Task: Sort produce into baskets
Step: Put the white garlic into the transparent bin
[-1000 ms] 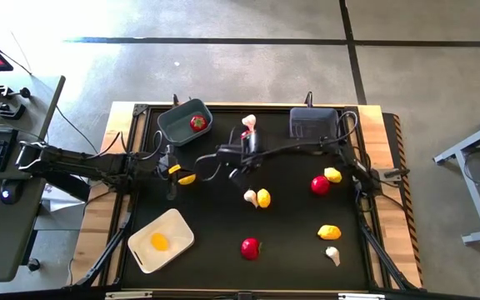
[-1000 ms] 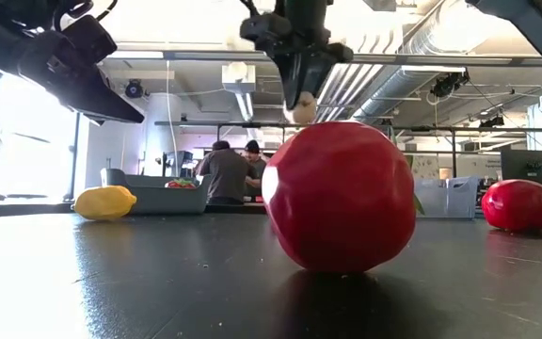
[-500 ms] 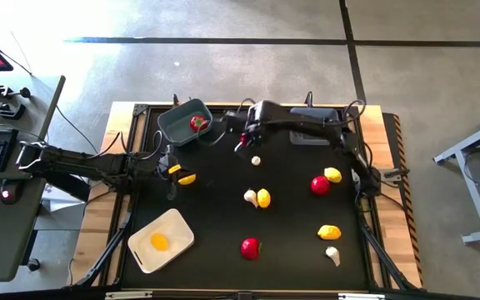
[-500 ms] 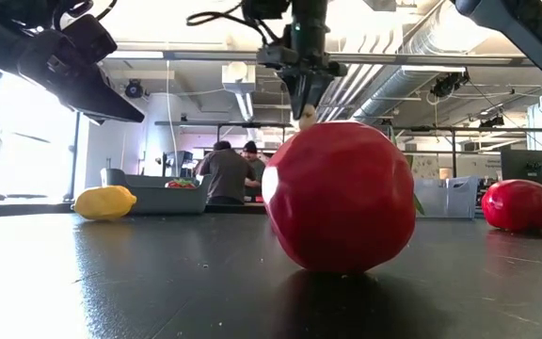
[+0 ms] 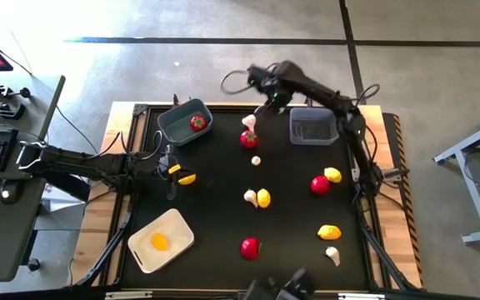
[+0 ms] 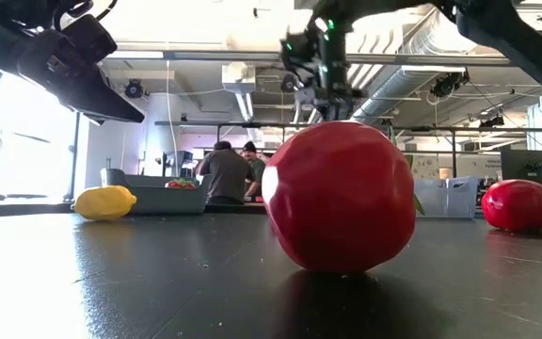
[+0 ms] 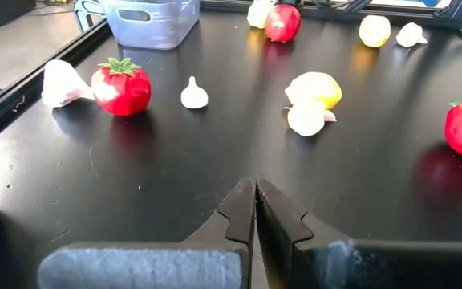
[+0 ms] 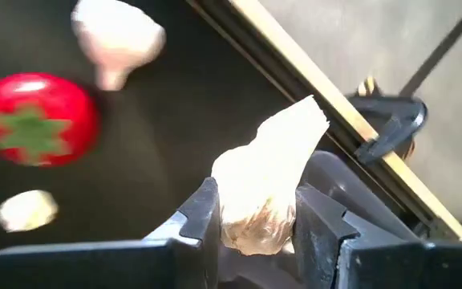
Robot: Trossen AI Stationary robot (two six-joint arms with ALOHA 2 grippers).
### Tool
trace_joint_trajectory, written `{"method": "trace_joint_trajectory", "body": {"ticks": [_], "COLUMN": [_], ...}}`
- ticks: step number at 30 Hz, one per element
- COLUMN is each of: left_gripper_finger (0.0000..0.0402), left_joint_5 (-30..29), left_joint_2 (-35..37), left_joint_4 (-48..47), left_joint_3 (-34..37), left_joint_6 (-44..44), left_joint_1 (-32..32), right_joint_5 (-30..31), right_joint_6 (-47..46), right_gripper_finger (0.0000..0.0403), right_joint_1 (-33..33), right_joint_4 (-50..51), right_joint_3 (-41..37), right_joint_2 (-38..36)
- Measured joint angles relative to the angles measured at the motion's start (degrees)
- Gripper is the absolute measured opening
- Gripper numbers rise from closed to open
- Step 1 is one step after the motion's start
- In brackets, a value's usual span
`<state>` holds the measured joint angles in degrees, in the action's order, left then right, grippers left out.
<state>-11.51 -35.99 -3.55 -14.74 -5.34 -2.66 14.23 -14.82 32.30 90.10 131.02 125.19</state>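
Observation:
My right gripper [image 5: 271,102] hangs over the table's far edge, between the grey-blue bin [image 5: 176,129] and the dark grey rectangular bin [image 5: 313,127], shut on a whitish garlic bulb [image 8: 265,177]. The grey-blue bin holds one red tomato [image 5: 197,122]. On the black mat below the gripper lie a garlic bulb [image 5: 249,122], a tomato [image 5: 248,138] and a small garlic [image 5: 256,160]. My left gripper [image 7: 255,186] waits shut above the mat at the left, beside a lemon [image 5: 187,178]. The cream tray [image 5: 177,227] at the near left holds a lemon [image 5: 159,242]. My right gripper pinches the garlic's rounded bulb end [image 8: 251,215] between its two fingers [image 8: 204,217]. The fingers point steeply down. The garlic's tapered tip [image 8: 310,115] sticks out past the fingertips, and the bulb is lifted clear of the table.
More produce lies on the mat: a garlic and lemon pair [image 5: 257,197], a tomato [image 5: 320,184] beside a lemon [image 5: 332,174], a lemon [image 5: 329,232], a garlic [image 5: 332,255] and a tomato [image 5: 250,247] near the front edge. People stand in the room behind [image 6: 224,174].
My right gripper has swung from over the mat's middle toward the far edge and to the right, closer to the dark grey bin, carrying the garlic clear of the table. The tomato that it stood over now shows.

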Motion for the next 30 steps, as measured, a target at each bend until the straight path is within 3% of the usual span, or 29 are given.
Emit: {"method": "trace_joint_trajectory", "body": {"ticks": [6,11,16,20,25,30], "left_gripper_finger": [0.0,0.0,0.0,0.0,0.0,0.0], "left_joint_5": [0.0,-1.2,-1.2,-1.3,-1.3,-1.3], "left_joint_2": [0.0,0.0,0.0,0.0,0.0,0.0], "left_joint_4": [0.0,0.1,0.1,0.1,0.1,0.1], "left_joint_3": [0.0,0.0,0.0,0.0,0.0,0.0], "left_joint_6": [0.0,0.0,0.0,0.0,0.0,0.0], "left_joint_1": [0.0,0.0,0.0,0.0,0.0,0.0], "right_joint_5": [-5.6,-5.7,-7.5,-8.9,-10.6,-15.1], "right_joint_6": [3.6,3.0,2.6,4.6,9.2,11.7], "right_gripper_finger": [0.0101,0.0101,0.0101,0.0101,0.0101,0.0101], "right_joint_1": [3.8,5.5,7.0,9.1,12.3,16.5], "right_joint_4": [-0.2,-1.4,-19.6,-35.2,-50.5,-59.4], "right_joint_3": [-5.8,-22.5,-45.7,-60.6,-72.3,-77.8], "right_joint_2": [-3.8,-15.8,-31.5,-39.0,-40.9,-39.2]}}
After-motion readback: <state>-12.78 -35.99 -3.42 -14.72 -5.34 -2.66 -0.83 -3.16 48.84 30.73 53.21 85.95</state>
